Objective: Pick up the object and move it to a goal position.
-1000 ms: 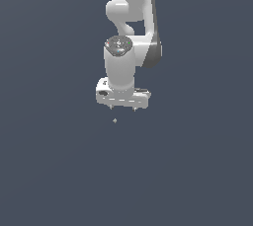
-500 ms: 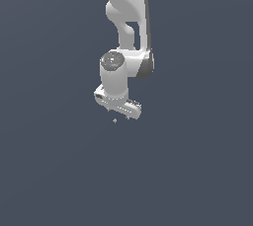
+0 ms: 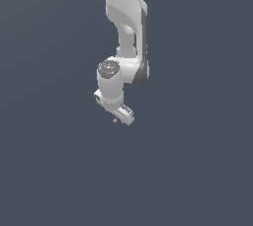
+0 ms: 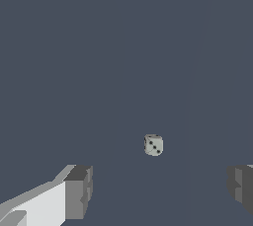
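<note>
The object point(image 4: 153, 145) is a tiny pale grey die-like cube with dark dots, lying on the dark floor. In the wrist view it sits beyond and between my two fingertips point(image 4: 79, 190), which stand wide apart with nothing between them. In the exterior view the object point(image 3: 115, 120) shows as a pale speck just under the white gripper point(image 3: 117, 113), which hangs low over it. The gripper is open.
Only the uniform dark grey floor point(image 3: 197, 170) surrounds the arm. The white arm point(image 3: 126, 18) comes down from the top of the exterior view.
The arm has swung and lowered: the gripper has rotated and dropped closer to the speck, which has stayed in place on the floor.
</note>
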{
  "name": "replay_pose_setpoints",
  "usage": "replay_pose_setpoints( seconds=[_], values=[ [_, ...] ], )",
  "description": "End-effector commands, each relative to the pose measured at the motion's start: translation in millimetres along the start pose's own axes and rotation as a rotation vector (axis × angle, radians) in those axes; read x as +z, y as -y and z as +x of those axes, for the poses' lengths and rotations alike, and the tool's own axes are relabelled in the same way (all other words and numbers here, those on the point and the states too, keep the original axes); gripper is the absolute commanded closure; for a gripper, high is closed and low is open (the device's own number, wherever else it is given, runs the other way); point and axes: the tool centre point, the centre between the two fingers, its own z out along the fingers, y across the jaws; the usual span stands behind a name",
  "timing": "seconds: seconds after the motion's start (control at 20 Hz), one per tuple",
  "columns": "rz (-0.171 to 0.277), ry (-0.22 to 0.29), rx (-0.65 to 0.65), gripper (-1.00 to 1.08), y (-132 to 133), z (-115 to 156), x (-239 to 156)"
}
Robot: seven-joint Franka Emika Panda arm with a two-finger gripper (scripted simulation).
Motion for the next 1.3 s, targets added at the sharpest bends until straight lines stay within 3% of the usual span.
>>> replay_pose_setpoints(
  seconds=[0.0, 0.5, 1.25],
  values=[
    [-0.001, -0.003, 0.036, -0.92, -3.2, 0.8, 5.0],
    [-0.003, -0.005, 0.063, -0.92, -5.9, 1.0, 12.2],
    [-0.002, -0.006, 0.068, -0.92, -6.6, 1.4, 59.8]
  ],
)
